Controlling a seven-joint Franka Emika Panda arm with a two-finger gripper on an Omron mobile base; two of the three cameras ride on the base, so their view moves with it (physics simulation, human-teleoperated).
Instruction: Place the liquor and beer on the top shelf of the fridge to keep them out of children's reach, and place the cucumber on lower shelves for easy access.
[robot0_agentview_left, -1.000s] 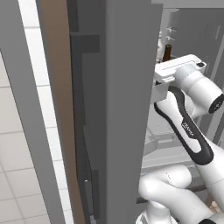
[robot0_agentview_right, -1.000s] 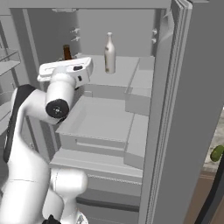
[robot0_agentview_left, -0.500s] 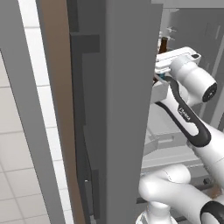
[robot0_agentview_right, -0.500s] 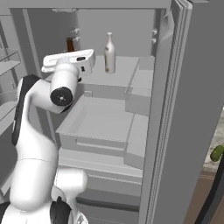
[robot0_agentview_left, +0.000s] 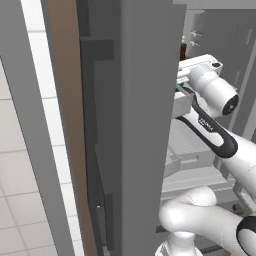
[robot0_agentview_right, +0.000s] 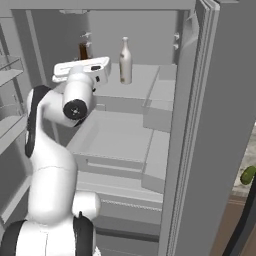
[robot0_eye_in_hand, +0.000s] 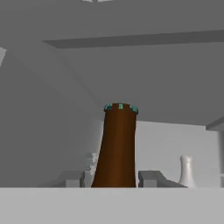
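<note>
In the right base view my arm is reaching into the open fridge (robot0_agentview_right: 200, 125), my gripper (robot0_eye_in_hand: 114, 178) sitting left of centre in the upper part of the frame, clamping the beer (robot0_eye_in_hand: 116, 146) between its fingers. To its right, the liquor (robot0_agentview_right: 125, 61) is standing upright on the top shelf (robot0_agentview_right: 145, 80). At the far right edge, the cucumber (robot0_agentview_right: 247, 175) is lying outside the fridge.

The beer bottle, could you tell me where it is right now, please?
The beer stands upright between the gripper fingertips in the hand view, inside the fridge, over the top shelf, left of the liquor.
</note>
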